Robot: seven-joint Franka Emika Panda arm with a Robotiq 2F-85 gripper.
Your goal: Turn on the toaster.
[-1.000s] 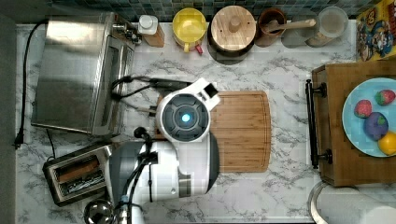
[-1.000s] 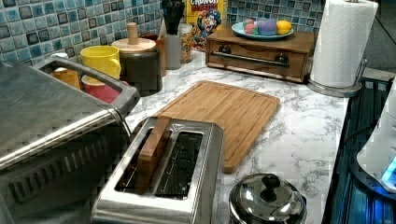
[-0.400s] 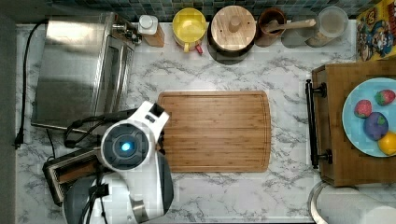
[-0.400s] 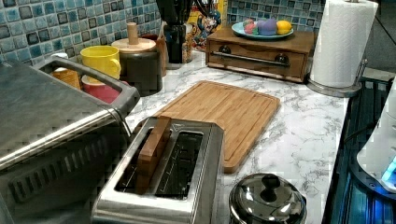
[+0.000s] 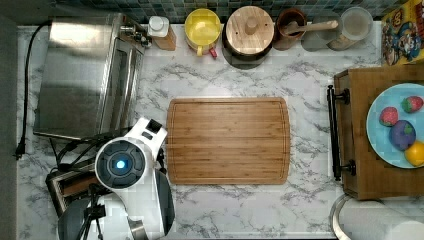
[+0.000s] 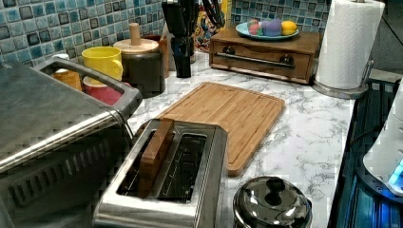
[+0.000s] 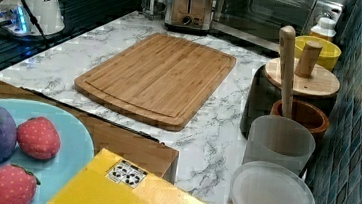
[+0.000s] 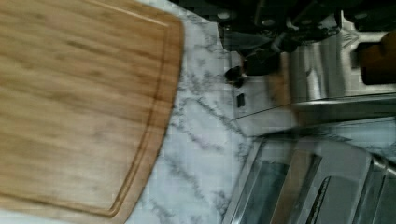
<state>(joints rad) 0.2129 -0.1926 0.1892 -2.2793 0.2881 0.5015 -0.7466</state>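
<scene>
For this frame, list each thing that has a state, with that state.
toaster: a brown slice stands up in one slot, the other slot empty.
toaster oven: door shut.
steel kettle: lid on.
dark canister: wooden lid on.
cutting board: bare.
blue plate: holding toy fruit.

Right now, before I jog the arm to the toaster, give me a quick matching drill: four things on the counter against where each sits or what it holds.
Things:
1. toaster
2. board
3. blue plate
4. kettle

Places or states:
A. on the wooden box, holding toy fruit
B. bare, mid-counter
C. brown slice standing in one slot
D. lid on, beside the toaster

Pairs: 1-C, 2-B, 3-A, 4-D
</scene>
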